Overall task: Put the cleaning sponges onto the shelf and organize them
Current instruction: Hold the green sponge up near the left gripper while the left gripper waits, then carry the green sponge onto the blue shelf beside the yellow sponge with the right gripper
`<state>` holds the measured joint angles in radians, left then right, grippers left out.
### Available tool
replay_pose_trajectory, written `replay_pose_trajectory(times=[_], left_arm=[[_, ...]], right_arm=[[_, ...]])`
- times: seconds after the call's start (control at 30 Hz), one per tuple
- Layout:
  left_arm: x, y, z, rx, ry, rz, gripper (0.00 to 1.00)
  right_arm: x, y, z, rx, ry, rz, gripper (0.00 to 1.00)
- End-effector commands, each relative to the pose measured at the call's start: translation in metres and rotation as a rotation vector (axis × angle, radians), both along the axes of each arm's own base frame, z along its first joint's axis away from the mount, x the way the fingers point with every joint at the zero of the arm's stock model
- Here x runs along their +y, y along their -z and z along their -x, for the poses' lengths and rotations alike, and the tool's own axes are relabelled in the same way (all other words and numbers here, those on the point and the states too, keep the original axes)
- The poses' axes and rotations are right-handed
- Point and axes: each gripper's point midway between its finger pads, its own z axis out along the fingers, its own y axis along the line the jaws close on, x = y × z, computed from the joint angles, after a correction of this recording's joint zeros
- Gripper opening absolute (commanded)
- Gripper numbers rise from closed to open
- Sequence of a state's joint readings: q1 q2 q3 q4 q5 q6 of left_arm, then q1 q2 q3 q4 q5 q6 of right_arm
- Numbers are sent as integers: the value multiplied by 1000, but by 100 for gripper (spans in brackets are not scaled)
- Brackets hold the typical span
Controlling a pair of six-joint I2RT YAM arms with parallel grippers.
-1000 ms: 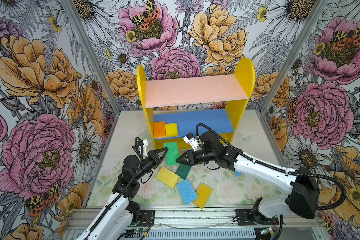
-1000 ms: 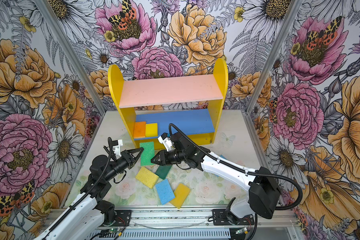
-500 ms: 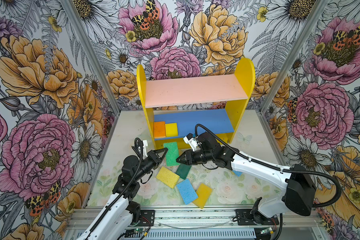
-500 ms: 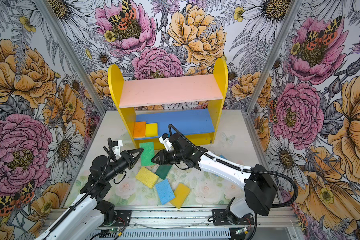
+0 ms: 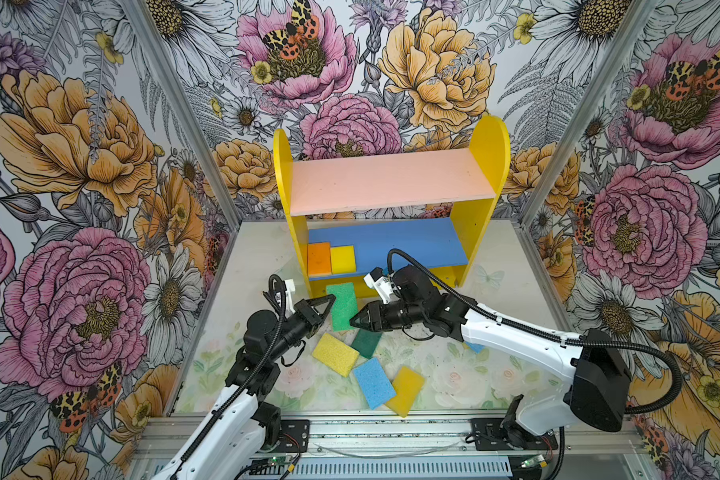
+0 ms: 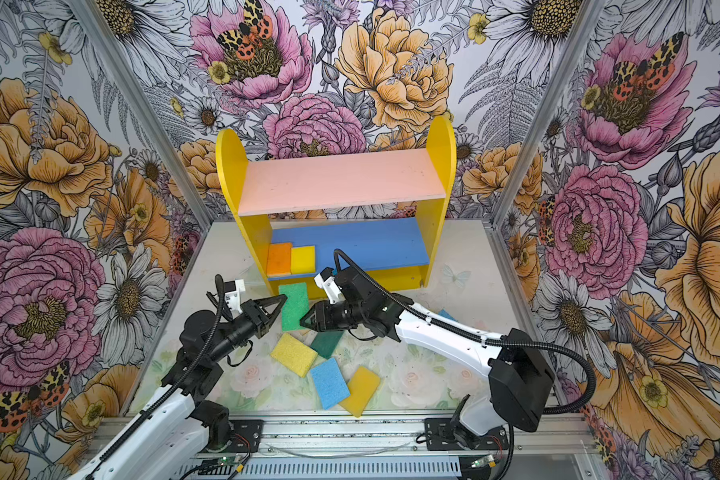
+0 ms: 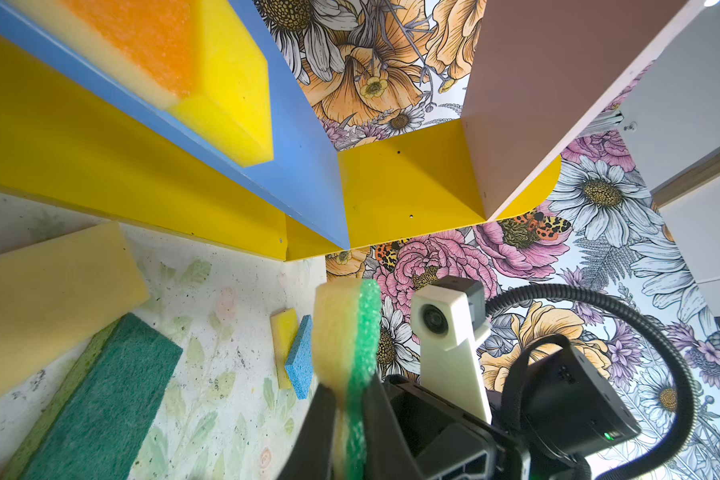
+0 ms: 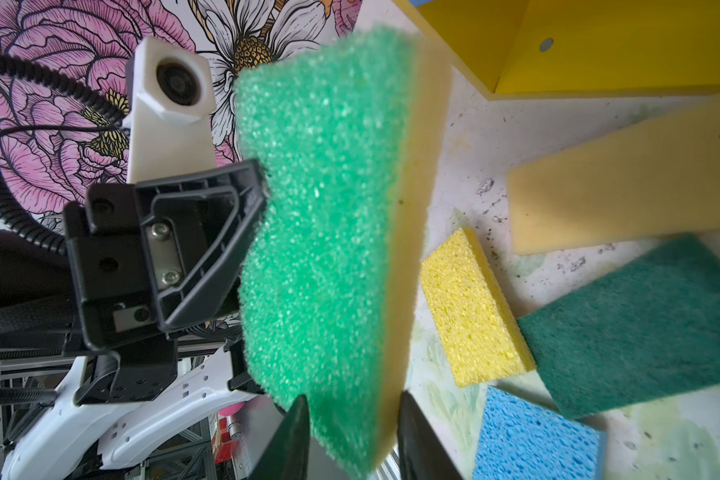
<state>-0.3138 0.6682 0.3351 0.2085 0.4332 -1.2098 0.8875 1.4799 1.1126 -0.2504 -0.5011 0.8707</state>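
So the bright green scrub sponge with pale yellow foam backing (image 5: 341,305) (image 6: 295,305) is up off the pale floral-print counter (image 5: 516,291). It's hanging just in front of the small wooden shelf with yellow round-topped side panels (image 5: 488,166), down by its front base.

The left arm (image 5: 262,332) has its jaws clamped on one edge of it. In the left wrist view you can see the foam (image 7: 350,332) pinched between the two black fingers.

The right arm (image 5: 516,336) reaches across, and its jaws straddle the corner of the sponge nearest the camera. In the right wrist view one finger is against the green face (image 8: 321,208) and the other sits by the foam side. Honestly can't tell if it's squeezing or just sitting around it.

On the shelf's blue lower board (image 5: 412,245), an orange sponge (image 5: 319,258) and a bright yellow sponge (image 5: 342,258) lie side by side, touching, at the left end.

Loose on the counter below the arms:
- a yellow porous sponge (image 5: 335,354)
- a dark green scrub pad (image 5: 366,343) just beside it
- a light blue sponge (image 5: 374,382), overlapping the edge of a deeper yellow sponge (image 5: 404,390)
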Motion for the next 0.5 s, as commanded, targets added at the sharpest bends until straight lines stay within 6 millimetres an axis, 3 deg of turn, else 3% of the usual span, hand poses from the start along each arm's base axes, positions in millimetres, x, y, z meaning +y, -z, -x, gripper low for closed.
replay_pose_trajectory(times=[0.0,0.17,0.27,0.3,0.37,0.47], left_arm=[[1,-11,-3,-36,-14,25,13],[2,-11,-3,-38,-19,27,13],[1,-9,-1,-34,-9,20,17],[1,-10,-1,-34,-6,16,24],[1,-7,1,-17,2,-10,58],[8,-3,5,6,-11,-89,98]], right_arm=[[7,-14,0,-36,-19,-31,35],[6,-15,-1,-51,-9,-27,12],[3,-17,-5,-71,17,-20,3],[1,-16,-7,-74,28,-17,2],[-3,-18,-12,-79,48,-17,0],[-14,-21,-26,-97,87,-15,0]])
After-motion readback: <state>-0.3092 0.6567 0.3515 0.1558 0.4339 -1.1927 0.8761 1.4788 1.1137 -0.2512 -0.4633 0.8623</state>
